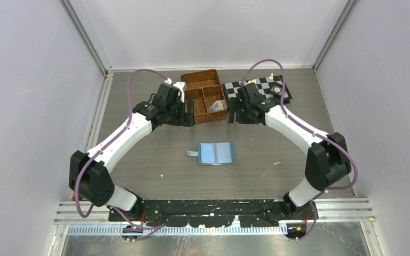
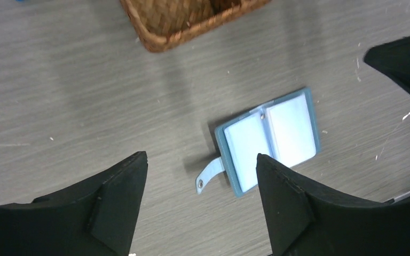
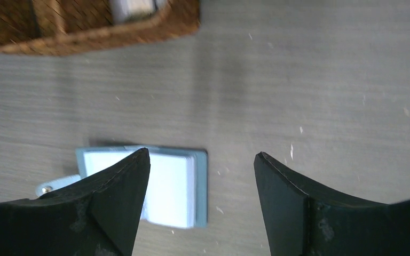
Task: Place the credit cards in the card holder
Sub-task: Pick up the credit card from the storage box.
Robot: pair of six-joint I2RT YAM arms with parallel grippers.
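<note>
Mid-tabletop (image 1: 155, 160), nearest the bases, the card holder (image 1: 217, 153) lies open flat, pockets up, snap tab pointing left. Farther out, left end effector (image 2: 200, 156) and right end effector (image 3: 202, 153) flank the wicker basket (image 1: 199, 73), both open and empty. Credit cards (image 1: 218, 105) sit in its near-right compartment. Best to pinch one card by its edge and lift it clear of the rim.

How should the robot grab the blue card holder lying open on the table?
Probably by the snap tab, from above on the left arm's side. The card holder lies open and flat against the table, so only that tab sticks out free.
</note>
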